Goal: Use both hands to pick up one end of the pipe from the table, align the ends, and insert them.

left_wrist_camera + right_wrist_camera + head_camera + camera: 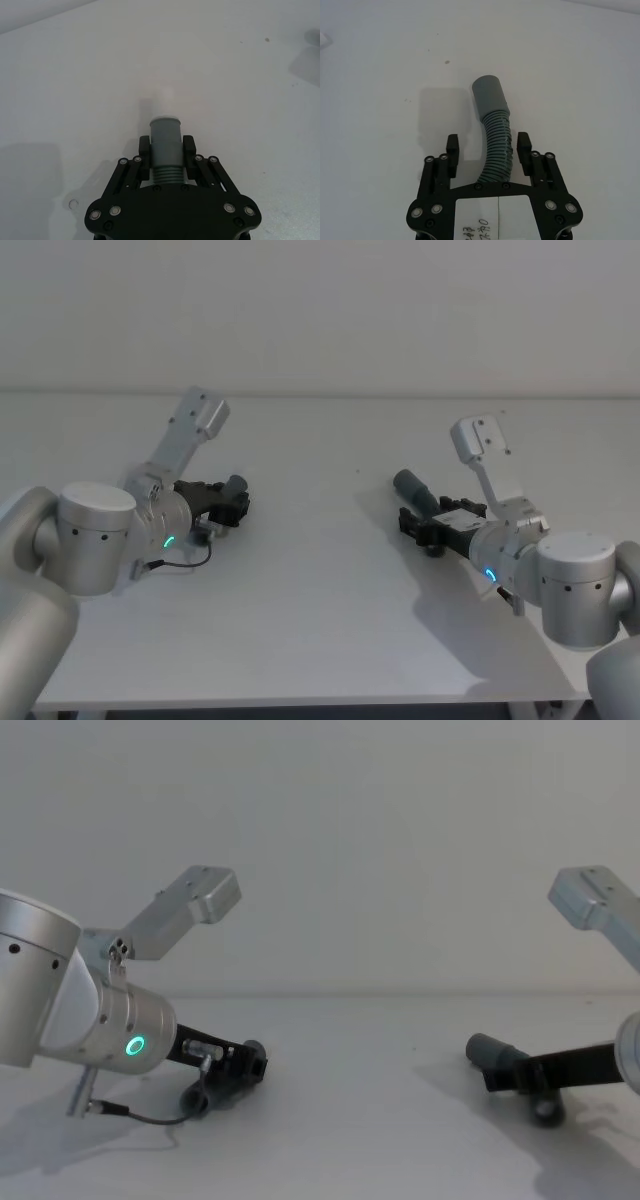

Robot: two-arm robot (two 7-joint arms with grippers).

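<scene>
**Pipe Halves Sit Well Apart, Ends Angled Toward Open Middle**

The short dark grey plastic tube [165, 134], its collar end [165, 122] showing a white inner tip [165, 95], juts straight out from the left end effector [166, 145], whose fingers [144, 146] clamp its sides low over the white-grey desk [320, 600]. Well apart to the right, the longer ribbed grey tube [496, 145] lies lengthwise inside the right end effector [488, 144], which is spread wide with gaps on either side. Bare desk separates them, and its edges lie far off.

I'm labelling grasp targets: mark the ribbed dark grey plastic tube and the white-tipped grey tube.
Ribbed dark grey plastic tube [497, 145]: right wrist view, ribbed section.
White-tipped grey tube [165, 137]: left wrist view, smooth collar.
</scene>
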